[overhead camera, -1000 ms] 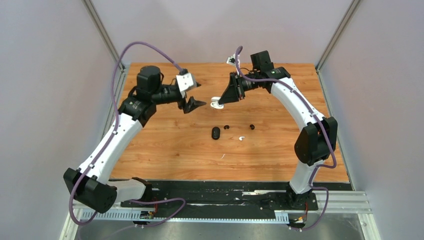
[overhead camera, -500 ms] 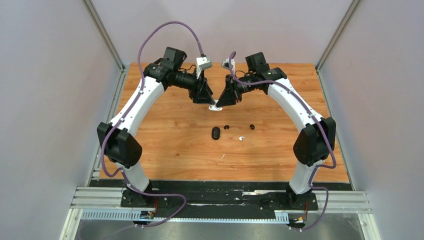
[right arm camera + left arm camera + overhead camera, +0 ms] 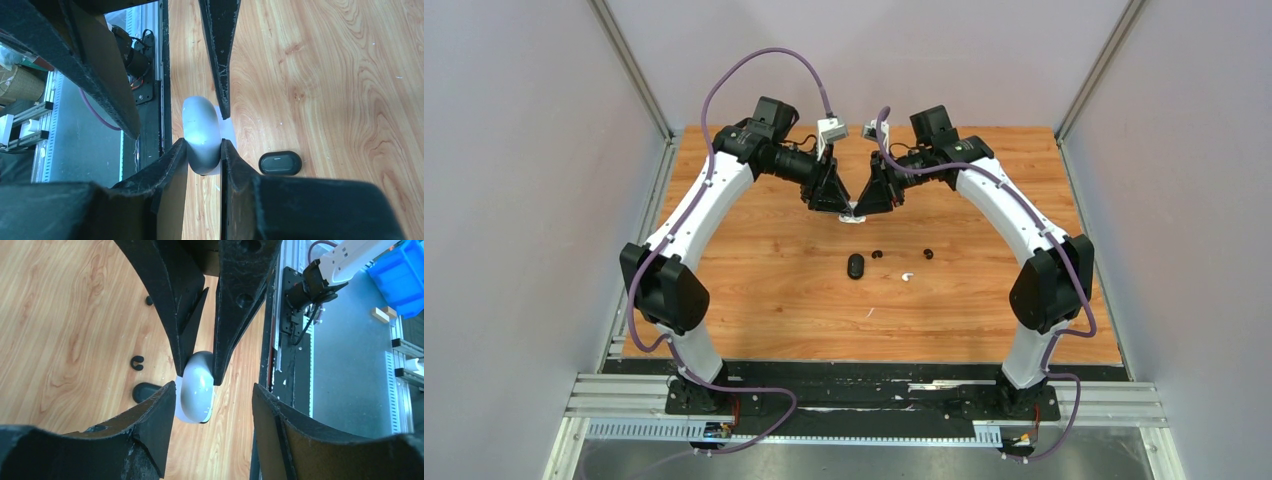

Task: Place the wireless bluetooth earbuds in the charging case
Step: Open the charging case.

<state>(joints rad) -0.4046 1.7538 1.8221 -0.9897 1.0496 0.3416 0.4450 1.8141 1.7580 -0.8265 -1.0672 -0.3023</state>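
Observation:
The white charging case (image 3: 854, 213) is held up above the table at centre back. My right gripper (image 3: 871, 200) is shut on it; in the right wrist view its fingers (image 3: 204, 150) pinch the case (image 3: 201, 127) on both sides. My left gripper (image 3: 834, 200) is open, its jaws on either side of the case (image 3: 197, 387) without touching, as the left wrist view (image 3: 212, 396) shows. Two black earbuds (image 3: 877, 254) (image 3: 928, 254) and one white earbud (image 3: 908, 277) lie loose on the wood. The other white earbud is not in view.
A closed black oval case (image 3: 855, 266) lies just in front of the white case; it also shows in the right wrist view (image 3: 280, 162). A tiny white fleck (image 3: 870, 312) lies nearer the front. The wooden table (image 3: 754, 300) has grey walls on both sides.
My left arm has swung in from the left to the white case, and its open jaws now stand around it. My right gripper has kept hold of the case.

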